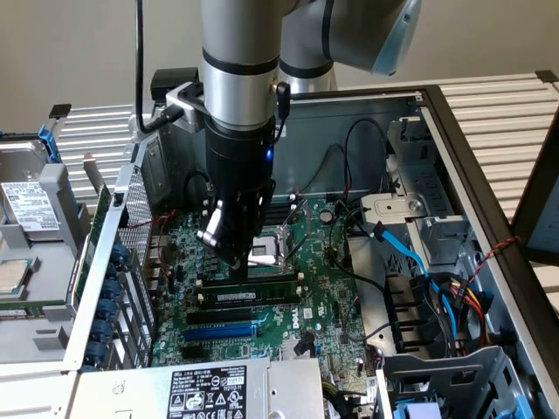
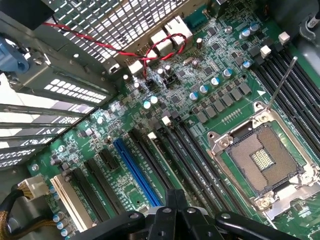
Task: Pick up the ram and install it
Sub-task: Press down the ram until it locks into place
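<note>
The ram [image 1: 253, 289], a long green stick with a white label and black chips, stands on edge in one of the black slots of the motherboard [image 1: 319, 288], beside the CPU socket [image 1: 265, 253]. My gripper [image 1: 231, 257] hangs straight down over the ram's end nearer the exterior view's left, fingers shut. Whether the tips touch the ram's top edge I cannot tell. In the wrist view the gripper [image 2: 172, 197] sits directly above the ram [image 2: 159, 159], seen edge-on as a pale strip between black slots, with the blue slot [image 2: 134, 170] alongside.
The open computer case has a perforated metal wall [image 2: 125, 20] with a red and black twisted wire [image 2: 115, 45]. Blue cables [image 1: 406, 249] and a drive cage fill the exterior view's right. A power supply [image 1: 208, 391] lies in front, and a hard drive [image 1: 26, 209] outside at left.
</note>
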### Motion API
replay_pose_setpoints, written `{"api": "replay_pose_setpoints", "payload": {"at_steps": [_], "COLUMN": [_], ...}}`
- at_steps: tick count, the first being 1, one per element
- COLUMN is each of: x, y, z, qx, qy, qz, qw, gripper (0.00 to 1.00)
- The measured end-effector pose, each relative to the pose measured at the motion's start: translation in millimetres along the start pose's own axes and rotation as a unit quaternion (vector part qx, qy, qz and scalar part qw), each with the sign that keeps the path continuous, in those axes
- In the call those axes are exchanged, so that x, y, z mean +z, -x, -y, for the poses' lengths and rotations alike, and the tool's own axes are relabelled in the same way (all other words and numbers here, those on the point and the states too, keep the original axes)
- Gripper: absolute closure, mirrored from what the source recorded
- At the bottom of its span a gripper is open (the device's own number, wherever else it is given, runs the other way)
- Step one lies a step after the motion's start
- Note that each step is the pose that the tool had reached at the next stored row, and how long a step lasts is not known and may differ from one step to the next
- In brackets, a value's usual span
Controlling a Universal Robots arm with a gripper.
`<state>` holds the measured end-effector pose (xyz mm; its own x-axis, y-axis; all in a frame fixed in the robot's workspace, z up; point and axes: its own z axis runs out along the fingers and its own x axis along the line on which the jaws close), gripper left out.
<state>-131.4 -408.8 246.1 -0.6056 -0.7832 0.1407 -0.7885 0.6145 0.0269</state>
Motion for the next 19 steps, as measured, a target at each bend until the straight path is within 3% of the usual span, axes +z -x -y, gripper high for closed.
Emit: {"api": "replay_pose_setpoints", "payload": {"at_steps": [9,19], "x": [1.0,2.3], "y": [0.2,0.4], "z": [0.1,0.2], "qx": [0.046,0.094], "qy": [0.0023,0.0055], "qz": [-0.004,-0.0061], "qw": [0.9989,0.9956], "gripper": [0.89,0.89]}}
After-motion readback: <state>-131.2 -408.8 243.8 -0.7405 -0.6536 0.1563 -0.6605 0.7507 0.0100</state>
